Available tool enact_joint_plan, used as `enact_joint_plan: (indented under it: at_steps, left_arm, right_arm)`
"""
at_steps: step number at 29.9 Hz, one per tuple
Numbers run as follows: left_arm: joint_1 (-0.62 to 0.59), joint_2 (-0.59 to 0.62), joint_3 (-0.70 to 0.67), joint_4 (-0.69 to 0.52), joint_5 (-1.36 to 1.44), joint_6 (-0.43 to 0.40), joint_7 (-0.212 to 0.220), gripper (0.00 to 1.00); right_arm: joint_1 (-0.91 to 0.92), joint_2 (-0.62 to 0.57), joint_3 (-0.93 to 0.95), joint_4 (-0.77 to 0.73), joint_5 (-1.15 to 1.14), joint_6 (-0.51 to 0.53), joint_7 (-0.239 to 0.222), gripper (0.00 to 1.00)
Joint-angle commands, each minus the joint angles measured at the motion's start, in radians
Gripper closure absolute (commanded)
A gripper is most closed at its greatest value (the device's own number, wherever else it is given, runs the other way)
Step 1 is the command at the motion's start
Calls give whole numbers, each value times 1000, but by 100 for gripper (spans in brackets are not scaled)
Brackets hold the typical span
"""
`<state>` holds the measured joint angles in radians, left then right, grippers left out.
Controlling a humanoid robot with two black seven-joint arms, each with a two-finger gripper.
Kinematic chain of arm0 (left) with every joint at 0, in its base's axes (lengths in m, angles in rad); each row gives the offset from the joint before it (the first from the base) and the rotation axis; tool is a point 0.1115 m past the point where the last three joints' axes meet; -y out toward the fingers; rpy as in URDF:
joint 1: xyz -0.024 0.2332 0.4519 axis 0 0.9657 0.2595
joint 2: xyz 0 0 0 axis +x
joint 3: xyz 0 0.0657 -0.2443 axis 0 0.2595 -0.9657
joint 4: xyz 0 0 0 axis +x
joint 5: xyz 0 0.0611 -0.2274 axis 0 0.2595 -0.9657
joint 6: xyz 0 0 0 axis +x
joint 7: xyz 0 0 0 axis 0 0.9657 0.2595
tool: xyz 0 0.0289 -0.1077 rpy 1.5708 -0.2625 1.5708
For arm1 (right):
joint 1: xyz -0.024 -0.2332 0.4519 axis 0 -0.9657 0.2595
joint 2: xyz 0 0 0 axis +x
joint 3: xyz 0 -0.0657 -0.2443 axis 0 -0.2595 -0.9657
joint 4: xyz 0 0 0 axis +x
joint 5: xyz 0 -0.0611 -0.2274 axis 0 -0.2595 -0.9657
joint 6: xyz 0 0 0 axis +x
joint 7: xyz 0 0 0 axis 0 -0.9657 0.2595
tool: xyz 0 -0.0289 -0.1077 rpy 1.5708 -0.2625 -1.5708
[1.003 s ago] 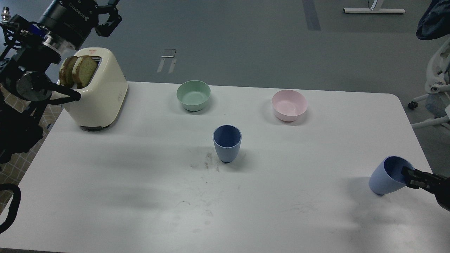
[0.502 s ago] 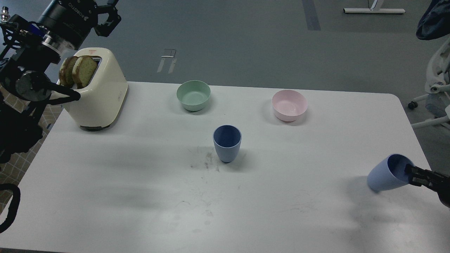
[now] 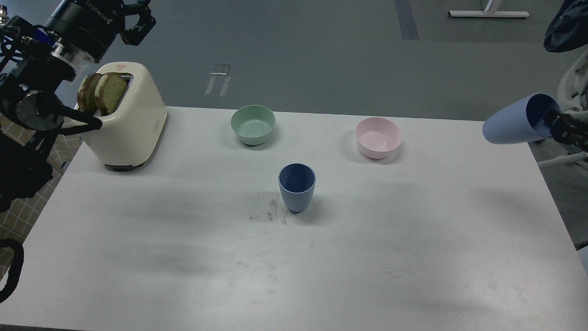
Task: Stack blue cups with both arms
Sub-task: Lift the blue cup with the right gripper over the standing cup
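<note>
1. Single head view, high, facing forward and down over the white table (image 3: 183, 239).
2. Mid-range: whole tabletop framed, floor beyond far edge.
3. No second view to overlap.

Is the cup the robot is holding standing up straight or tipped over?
Tipped. The held cup lies almost sideways in the air, its mouth facing right where the right hand grips its rim, base pointing left.

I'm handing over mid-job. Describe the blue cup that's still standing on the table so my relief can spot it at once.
On the white table, look near the middle, in front of the green bowl and pink bowl at the far edge. The standing blue cup is upright there, mouth up, beside some dark smudges. Unlike its twin, the tilted blue cup held in the air by the right gripper, nothing touches it.
</note>
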<state>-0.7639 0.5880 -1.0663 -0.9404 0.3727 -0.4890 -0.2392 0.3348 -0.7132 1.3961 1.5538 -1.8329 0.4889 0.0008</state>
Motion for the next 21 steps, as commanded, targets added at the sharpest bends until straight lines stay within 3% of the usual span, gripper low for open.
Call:
enact_joint_plan:
  at_steps: [1,8,14,21]
  left_arm:
    - [3,0,0,0,2,0,0,2]
    - [1,25,0,0,0,0,0,2]
    - [3,41,0,-1,0,0,0,2]
    - [3,26,0,-1,0,0,0,2]
  right_arm:
    - [193,37,-205,-32,0,0,-1,100]
    - [436,161,-526,-32,1,0,-1,100]
    - [578,244,-588,-38,3,0,4,100]
    - [616,273,-683,-24,1,0,4,100]
